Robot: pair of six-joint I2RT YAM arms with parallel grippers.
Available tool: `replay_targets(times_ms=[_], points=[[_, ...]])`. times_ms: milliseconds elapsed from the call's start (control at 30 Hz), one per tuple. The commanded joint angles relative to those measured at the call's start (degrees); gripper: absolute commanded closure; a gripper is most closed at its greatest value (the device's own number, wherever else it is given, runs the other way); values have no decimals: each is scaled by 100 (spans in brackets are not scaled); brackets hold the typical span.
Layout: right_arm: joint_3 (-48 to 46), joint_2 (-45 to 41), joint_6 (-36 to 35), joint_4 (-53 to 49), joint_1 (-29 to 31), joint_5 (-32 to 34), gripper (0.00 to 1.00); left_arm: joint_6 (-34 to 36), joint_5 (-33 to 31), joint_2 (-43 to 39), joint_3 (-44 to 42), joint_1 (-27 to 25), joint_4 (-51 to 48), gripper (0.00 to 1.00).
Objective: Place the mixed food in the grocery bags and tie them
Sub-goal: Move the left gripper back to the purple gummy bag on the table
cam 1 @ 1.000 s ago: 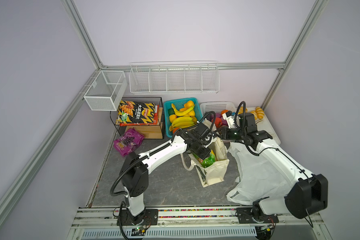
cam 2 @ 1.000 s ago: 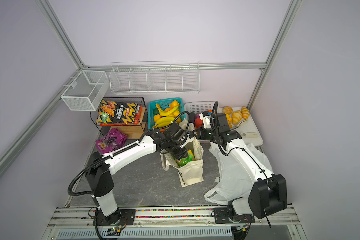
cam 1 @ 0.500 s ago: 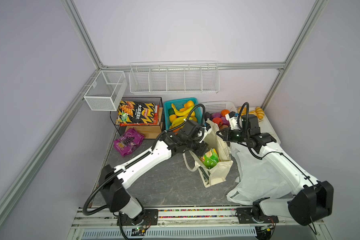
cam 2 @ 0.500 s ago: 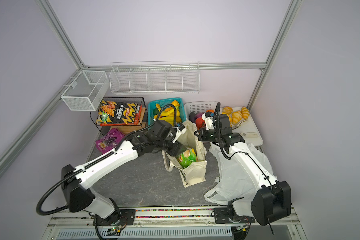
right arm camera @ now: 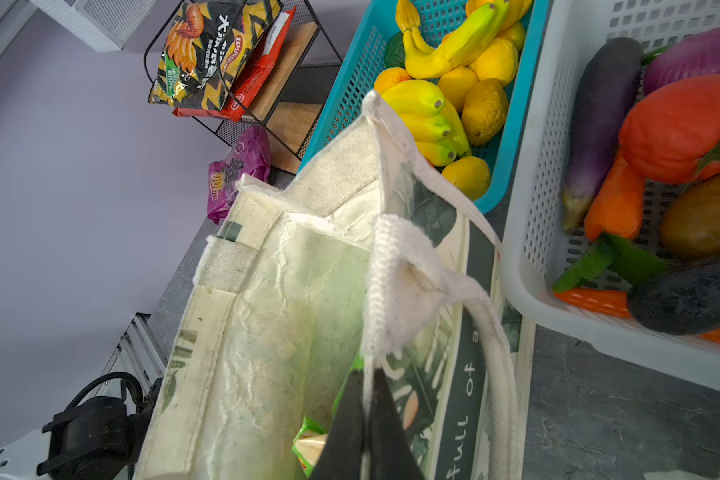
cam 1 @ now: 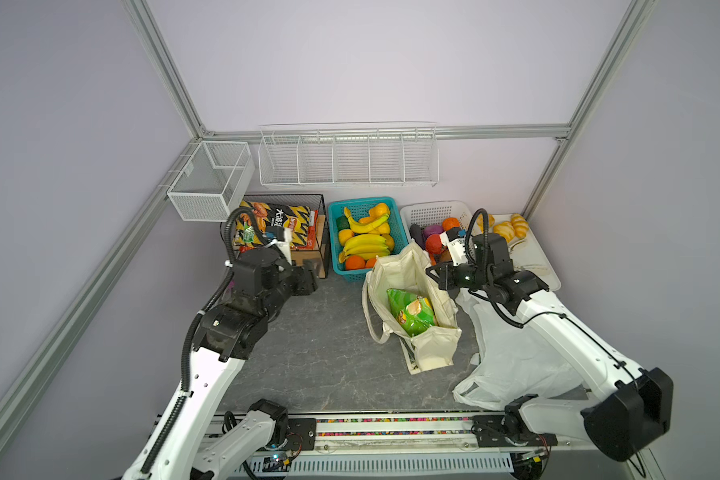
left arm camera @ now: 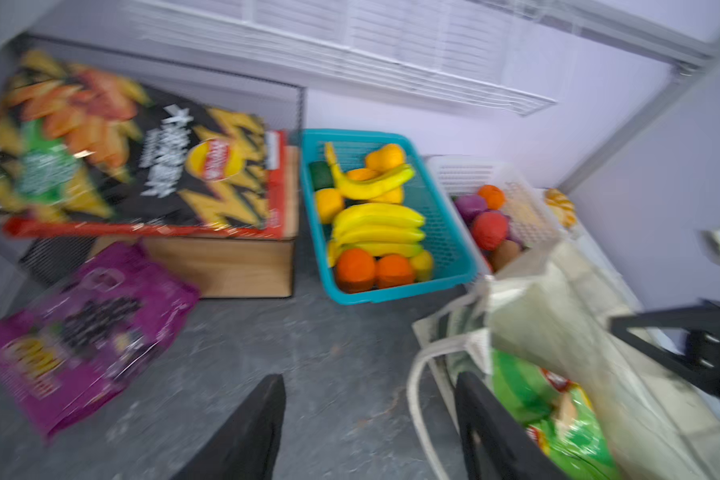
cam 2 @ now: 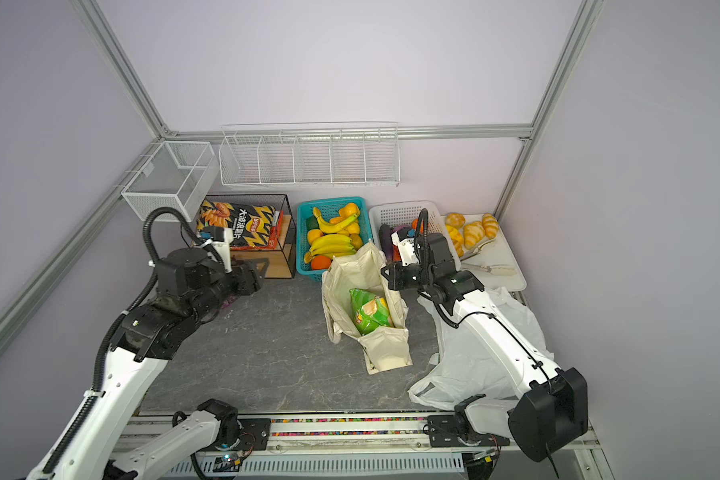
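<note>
One down: seeing the green chip packet lying inside the canvas tote. Pinching the tote's rim with the closed right gripper, holding its mouth wide. Aiming the left gripper, spread and empty, at the purple snack packet lying flat on the tabletop. Probably best approaching low, nipping one edge, lifting clear.

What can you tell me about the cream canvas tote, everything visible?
The cream canvas tote stands upright and open on the grey tabletop, near the teal basket. It has thick pale rope handles, green leaf print and a dark lettered band. A green chip packet lies inside. The right tool, shut, pinches its rim.
</note>
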Motion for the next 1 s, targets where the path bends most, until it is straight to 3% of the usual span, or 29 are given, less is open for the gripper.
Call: replay_targets(times_ms=[0,100,200,333,467,667,967], points=[[-123,-9,-115,250,101,-25,93,-678,-78,-186,-803,1029,-278,33],[-206,3,-133,356,109,-40,93,-1525,648,-103,-1877,2167,754,33],[-217,15,-167,361,109,-112,93,-2238,694,111,-2644,2826,1824,32],[-258,19,-168,392,109,-257,93,-2349,-31,700,-2850,3036,2410,29],[-322,53,-175,475,104,-343,93,-2315,-1,1433,-2911,3619,3066,22],[-428,108,-139,579,104,-518,93,-2178,174,2535,-2534,4068,3360,18],[-454,212,-97,651,102,-644,93,-2028,1348,3989,-2062,4144,3956,22]])
